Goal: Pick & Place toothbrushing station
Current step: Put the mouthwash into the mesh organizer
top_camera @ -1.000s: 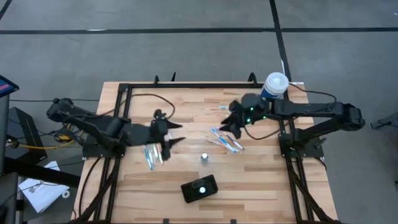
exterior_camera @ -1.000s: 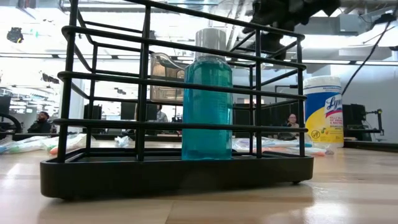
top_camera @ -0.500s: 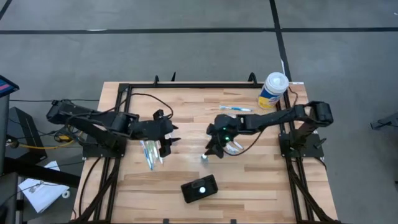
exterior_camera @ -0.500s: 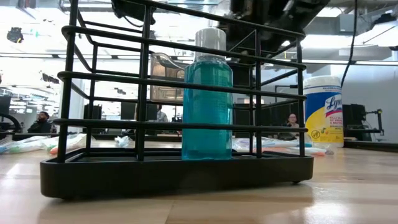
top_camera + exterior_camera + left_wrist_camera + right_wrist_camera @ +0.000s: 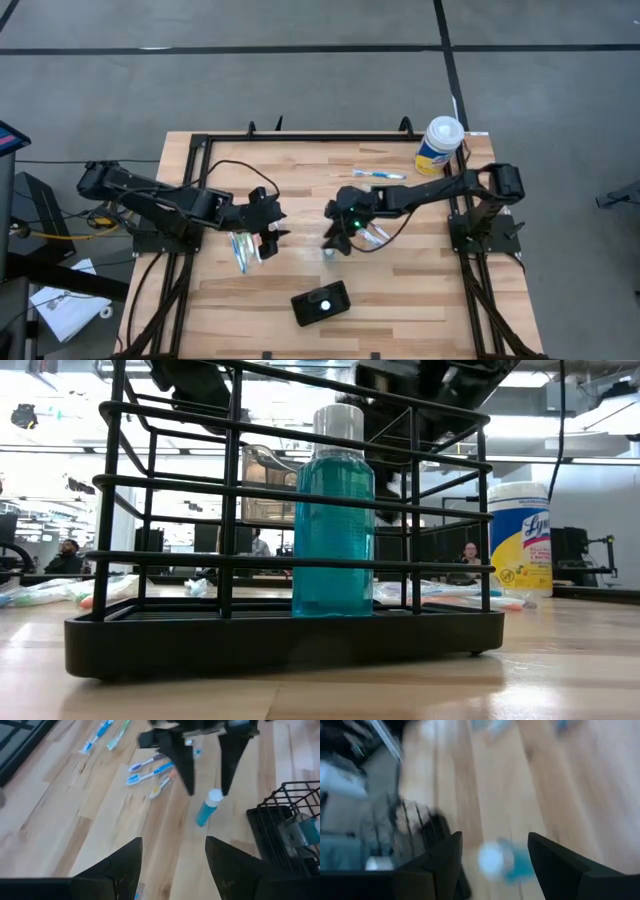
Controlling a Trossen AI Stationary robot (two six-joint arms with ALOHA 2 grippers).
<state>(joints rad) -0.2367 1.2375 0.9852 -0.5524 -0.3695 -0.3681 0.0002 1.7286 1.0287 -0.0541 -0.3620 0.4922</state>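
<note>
The toothbrushing station (image 5: 320, 303) is a black wire-sided holder standing near the table's front edge, with a blue mouthwash bottle (image 5: 333, 510) upright in it. It also shows in the left wrist view (image 5: 290, 827). My right gripper (image 5: 335, 240) hangs open at mid-table, just beyond the station. Its fingers (image 5: 182, 762) point down on either side of a small blue tube with a white cap (image 5: 206, 809) that stands upright on the wood. My left gripper (image 5: 272, 228) is open to the left of it, above the table, with nothing between its fingers.
Loose toothbrushes (image 5: 372, 235) lie right of the tube, and more (image 5: 378, 175) toward the far edge. Packaged brushes (image 5: 243, 250) lie under my left arm. A white-and-yellow wipes canister (image 5: 438, 146) stands at the far right corner. Bare wood lies left and right of the station.
My right gripper has moved from over the loose toothbrushes a little to the left, nearer the front and down, and it now stands over the blue tube. My left gripper has sunk a little and tipped further down. Nothing on the table has moved.
</note>
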